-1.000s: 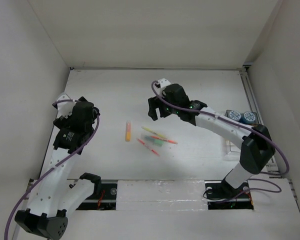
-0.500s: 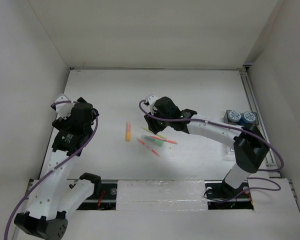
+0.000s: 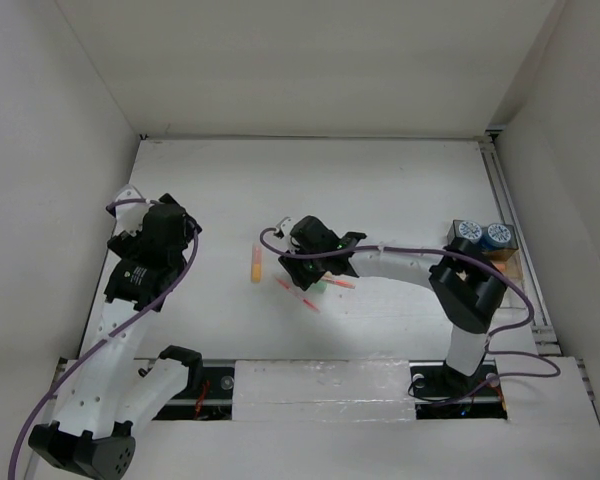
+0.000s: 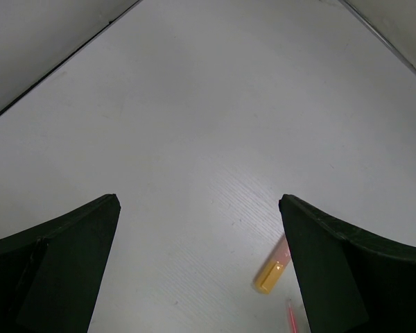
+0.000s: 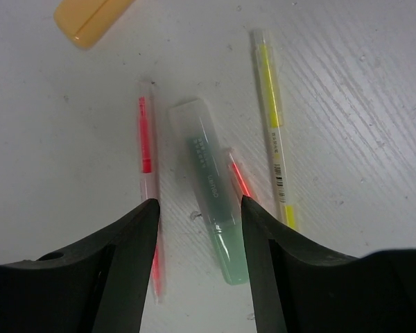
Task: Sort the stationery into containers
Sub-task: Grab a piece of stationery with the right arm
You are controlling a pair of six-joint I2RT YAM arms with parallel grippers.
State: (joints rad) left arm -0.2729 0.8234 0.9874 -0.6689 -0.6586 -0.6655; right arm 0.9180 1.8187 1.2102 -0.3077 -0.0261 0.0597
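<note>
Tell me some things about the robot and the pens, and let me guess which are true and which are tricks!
1. The right hand is open, with the green marker between its fingers. True.
2. The left hand is holding the orange marker. False: it is open and empty, and the orange marker lies on the table.
3. The green marker is already in the tray. False: it lies on the table among the thin pens.
4. Two blue rolls sit side by side at the table's right edge. True.
</note>
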